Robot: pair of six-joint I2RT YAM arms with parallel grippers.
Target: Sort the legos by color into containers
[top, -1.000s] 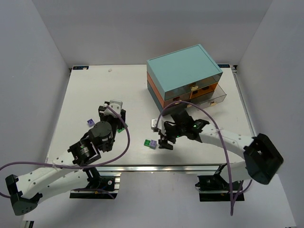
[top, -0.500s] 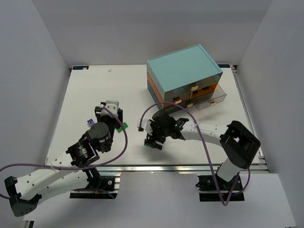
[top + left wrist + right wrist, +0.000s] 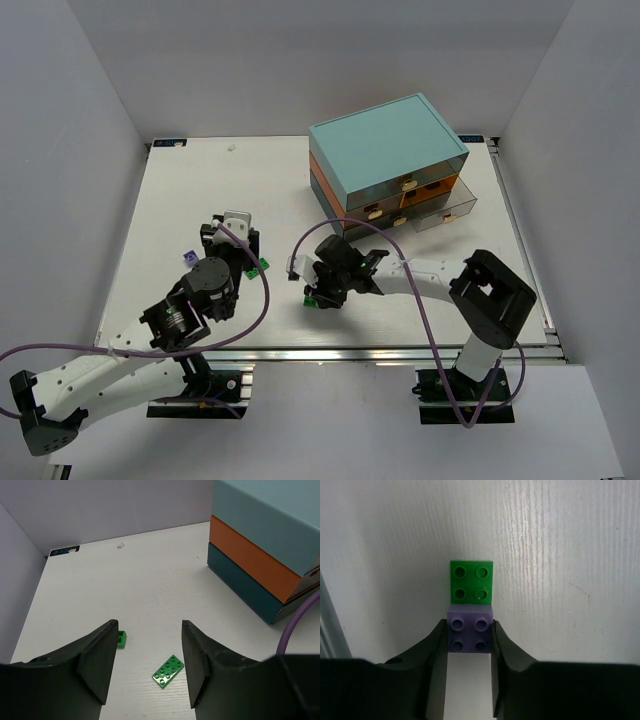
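Note:
In the right wrist view a lilac lego lies on the white table, touching a green lego just beyond it. My right gripper is shut on the lilac lego, one finger against each side. The top view places this gripper near the table's front middle, with a bit of green lego showing. My left gripper stands open over a flat green lego; a small green lego sits beside its left finger. The containers are drawers of the chest at the back right.
A lone lilac lego lies left of my left gripper. Two of the chest's drawers stick out on its right front. Purple cables loop over both arms. White walls enclose the table, whose front edge is near my right gripper.
My right gripper moved left onto the lilac and green pair and closed on the lilac lego. The left arm barely shifted.

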